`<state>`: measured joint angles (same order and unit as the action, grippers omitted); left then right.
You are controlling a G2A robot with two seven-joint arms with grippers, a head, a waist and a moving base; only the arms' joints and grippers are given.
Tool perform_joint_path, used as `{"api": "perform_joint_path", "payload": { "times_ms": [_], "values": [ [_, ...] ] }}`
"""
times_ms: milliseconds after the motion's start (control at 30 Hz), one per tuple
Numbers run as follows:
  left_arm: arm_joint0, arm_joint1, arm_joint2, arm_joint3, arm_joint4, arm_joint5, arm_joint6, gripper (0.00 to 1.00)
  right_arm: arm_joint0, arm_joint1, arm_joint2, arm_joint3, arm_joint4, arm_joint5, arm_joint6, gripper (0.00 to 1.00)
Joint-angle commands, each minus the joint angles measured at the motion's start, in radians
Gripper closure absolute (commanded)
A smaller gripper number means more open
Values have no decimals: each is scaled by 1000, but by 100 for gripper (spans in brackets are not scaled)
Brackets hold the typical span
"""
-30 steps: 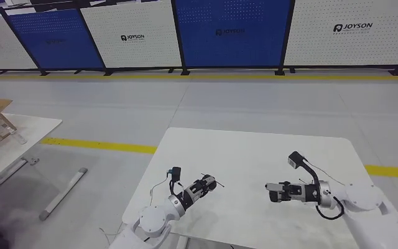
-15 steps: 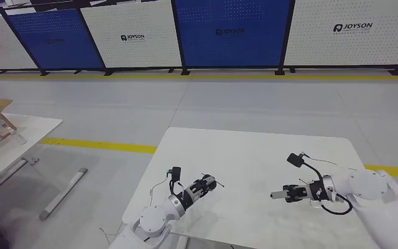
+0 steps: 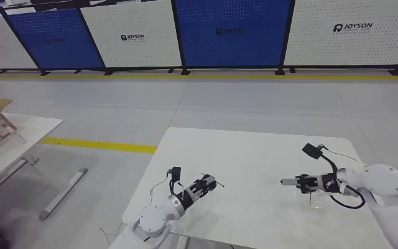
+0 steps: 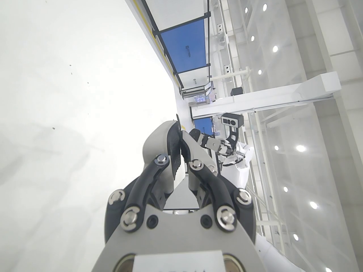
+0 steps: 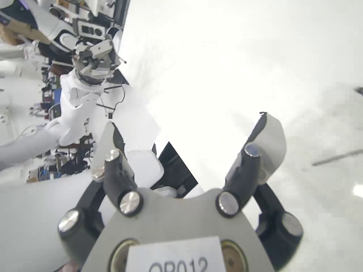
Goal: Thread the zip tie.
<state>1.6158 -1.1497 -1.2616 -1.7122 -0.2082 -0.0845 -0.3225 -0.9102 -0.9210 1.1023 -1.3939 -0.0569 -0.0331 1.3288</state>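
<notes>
A thin black zip tie (image 3: 217, 184) sticks out of my left gripper (image 3: 210, 182), which is shut on it near the table's front left edge. In the left wrist view the two fingers (image 4: 173, 142) press flat together. From the right wrist view, that left gripper (image 5: 97, 55) shows across the table with the zip tie (image 5: 122, 60) poking out as a short dark strip. My right gripper (image 3: 286, 182) hovers over the right part of the table, pointing at the left one, well apart from it. Its jaws (image 5: 187, 120) stand wide open with nothing between them.
The white table (image 3: 249, 149) is bare between the two arms. A blurred dark streak (image 5: 334, 158) lies on the surface beside my right gripper; I cannot tell what it is. Beyond the table are grey floor and blue and white panels (image 3: 230, 31).
My right arm has drawn back to the right, widening the gap to the left gripper. The left arm and the zip tie have stayed put.
</notes>
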Motion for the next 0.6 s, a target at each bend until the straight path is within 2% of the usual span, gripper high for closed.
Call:
{"api": "perform_joint_path", "payload": {
  "times_ms": [0,33,433,467,500,567],
  "values": [
    [0,0,0,0,0,0,0,100,2,6,4,-13,-49,76,11,0],
    [0,0,0,0,0,0,0,100,1,7,0,-22,-77,100,6,0],
    [0,0,0,0,0,0,0,100,-2,7,-2,-29,-84,102,-2,0],
    [0,0,0,0,0,0,0,100,-8,8,-8,-32,-106,112,-17,0],
    [0,0,0,0,0,0,0,100,-8,8,-7,-39,-126,160,-37,0],
    [0,0,0,0,0,0,0,100,-5,10,1,-56,-138,213,-44,0]
  ]
}}
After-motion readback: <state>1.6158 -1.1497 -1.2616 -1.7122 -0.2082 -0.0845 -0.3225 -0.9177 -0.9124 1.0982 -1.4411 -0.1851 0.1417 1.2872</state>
